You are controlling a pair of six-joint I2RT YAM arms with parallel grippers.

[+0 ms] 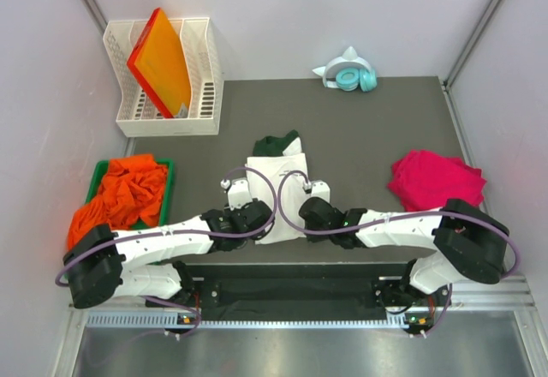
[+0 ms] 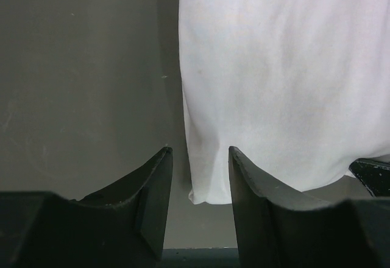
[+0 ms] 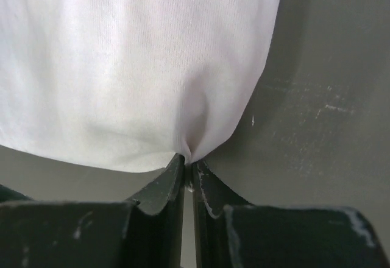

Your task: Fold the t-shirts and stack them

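Dark grey table top (image 1: 385, 137) holds the soft white cloth t-shirt (image 1: 276, 180) lying long-ways away from the arms, where the right gripper (image 3: 187, 169) pinches its near right corner tight and the left gripper (image 2: 200, 158) sits open around its near left corner.

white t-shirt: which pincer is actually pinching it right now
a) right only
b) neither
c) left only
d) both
a, the right pincer is shut on a puckered bit of the white t-shirt at its near edge, while the left pincer stands open, with the shirt's edge showing loose in the gap.
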